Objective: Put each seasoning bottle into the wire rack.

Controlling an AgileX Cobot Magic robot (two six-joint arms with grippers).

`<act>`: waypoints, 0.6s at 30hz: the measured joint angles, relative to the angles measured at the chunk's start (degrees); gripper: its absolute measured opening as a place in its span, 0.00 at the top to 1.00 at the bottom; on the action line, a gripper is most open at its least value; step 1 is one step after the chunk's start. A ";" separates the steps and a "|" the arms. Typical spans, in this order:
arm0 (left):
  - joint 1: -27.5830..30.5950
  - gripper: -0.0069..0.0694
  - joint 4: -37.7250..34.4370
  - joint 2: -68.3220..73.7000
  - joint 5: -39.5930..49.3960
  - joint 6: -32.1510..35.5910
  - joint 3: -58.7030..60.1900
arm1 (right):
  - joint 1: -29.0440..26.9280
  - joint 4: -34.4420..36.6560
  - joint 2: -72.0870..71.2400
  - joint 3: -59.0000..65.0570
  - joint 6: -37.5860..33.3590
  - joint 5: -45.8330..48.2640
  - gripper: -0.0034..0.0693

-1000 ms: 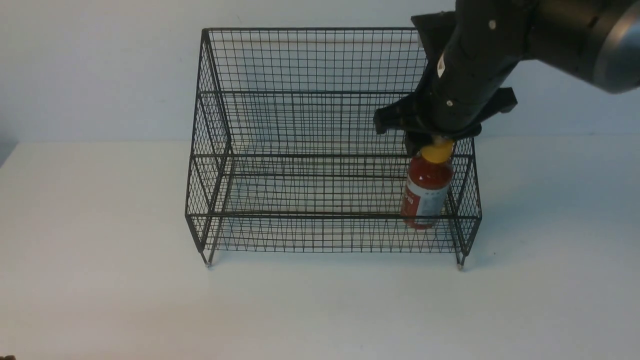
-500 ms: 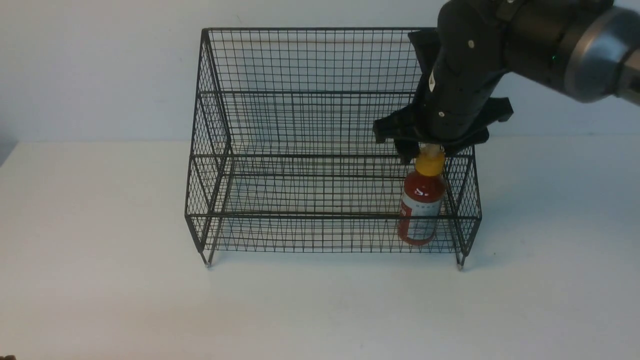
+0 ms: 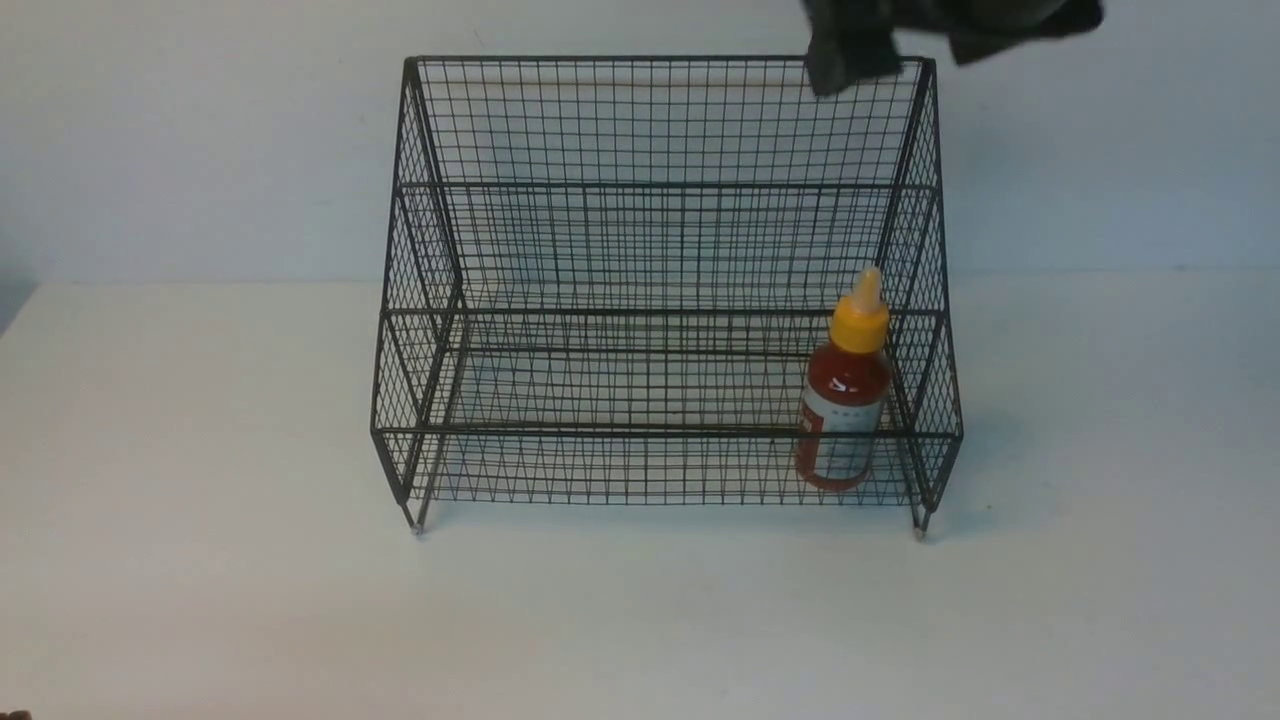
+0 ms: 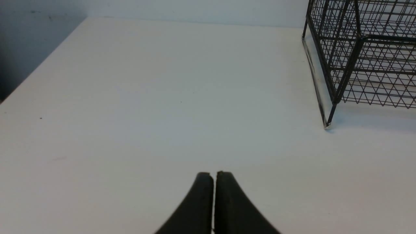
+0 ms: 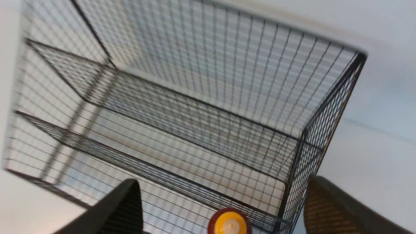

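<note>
The white table (image 3: 200,560) shows no other bottle, so I cannot tell whether more remain. The black wire rack (image 3: 600,430), 2 tiers on small feet, looks light: anything catching its mesh could drag or tip it.

The right gripper (image 5: 224,191) hangs above the rack's right end, jaws spread wide and empty. A sideways move made too low could hook a finger on the top rim or side mesh. The left gripper (image 4: 213,177) sits over bare table, left of the rack, jaws pressed together on nothing.

The seasoning bottle (image 3: 845,400) stands upright and free in the lower front tier, near the right side mesh. With a narrow base on wire, 1 jolt to the rack could topple it. Its yellow nozzle cap (image 5: 230,224) lies directly beneath the open jaws, so any downward drift would knock it.
</note>
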 joint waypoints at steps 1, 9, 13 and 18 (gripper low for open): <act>0.00 0.92 0.00 0.00 0.00 0.00 0.00 | 0.00 1.03 -3.52 0.58 -0.42 -0.01 0.17; 0.00 0.92 0.00 0.00 0.00 0.00 0.00 | 0.00 1.01 -30.31 13.12 -3.87 0.68 0.59; 0.00 0.92 0.00 0.00 0.00 0.00 0.00 | 0.00 -2.86 -44.71 26.32 -5.02 -0.58 0.84; 0.00 0.92 0.00 0.00 0.00 0.00 0.00 | 0.00 -6.76 -64.99 52.85 -5.17 -23.23 0.96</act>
